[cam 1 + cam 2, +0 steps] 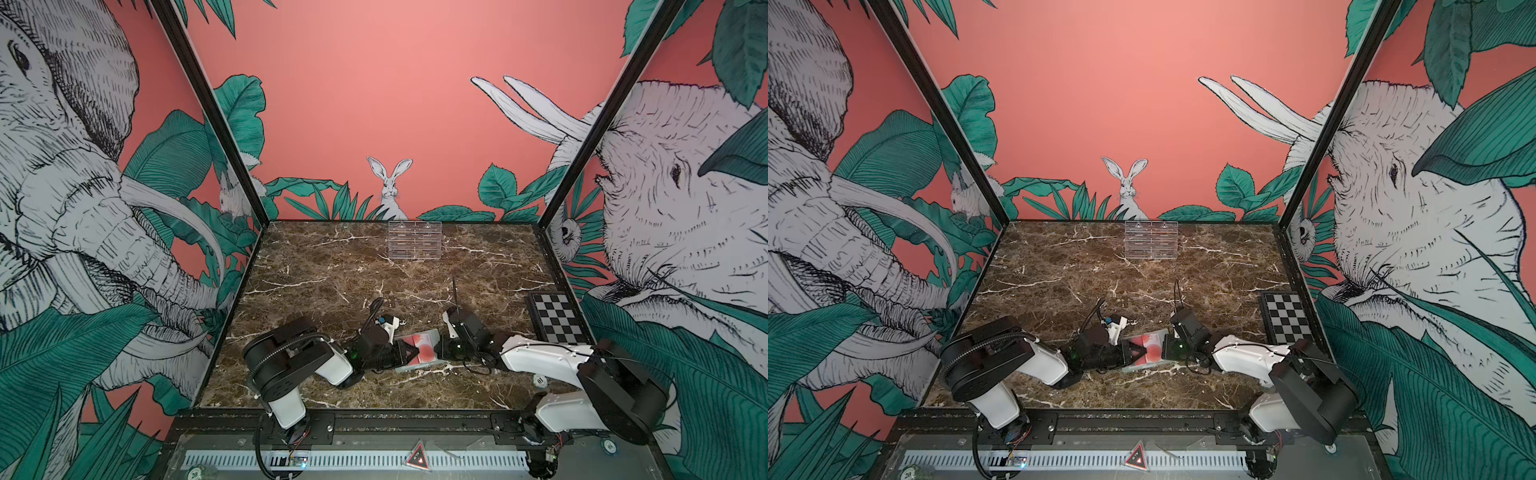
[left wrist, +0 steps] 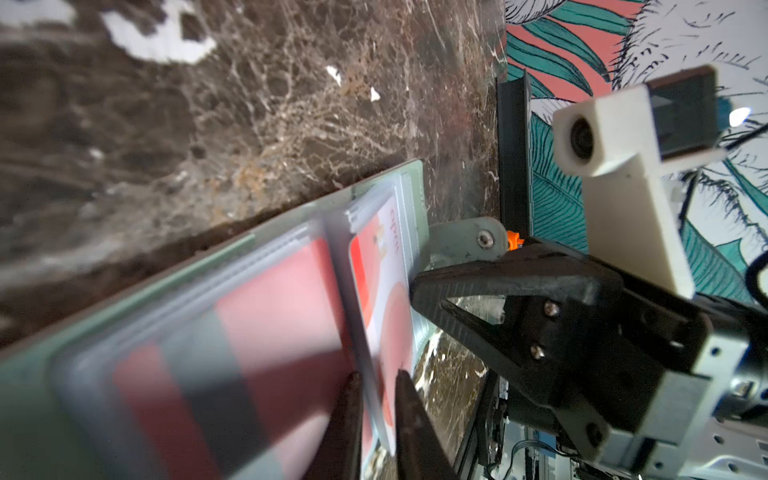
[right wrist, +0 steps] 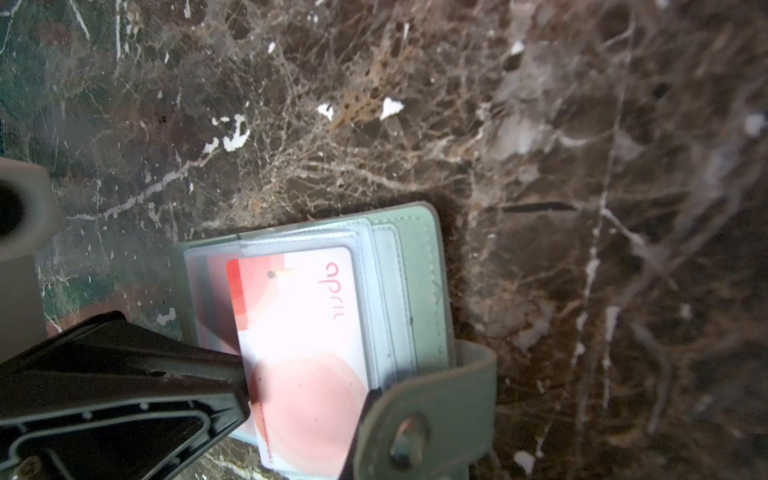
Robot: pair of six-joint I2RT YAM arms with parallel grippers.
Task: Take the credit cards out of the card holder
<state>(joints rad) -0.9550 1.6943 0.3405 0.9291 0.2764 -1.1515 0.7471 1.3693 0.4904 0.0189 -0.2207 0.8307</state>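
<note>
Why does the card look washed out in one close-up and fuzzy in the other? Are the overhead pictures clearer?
In the right wrist view, glare bleaches the credit card nearly white; in the left wrist view, the near end of the card holder is out of focus, its far corner crisper; in both top views focus is even, but the card holder looks tiny.
</note>
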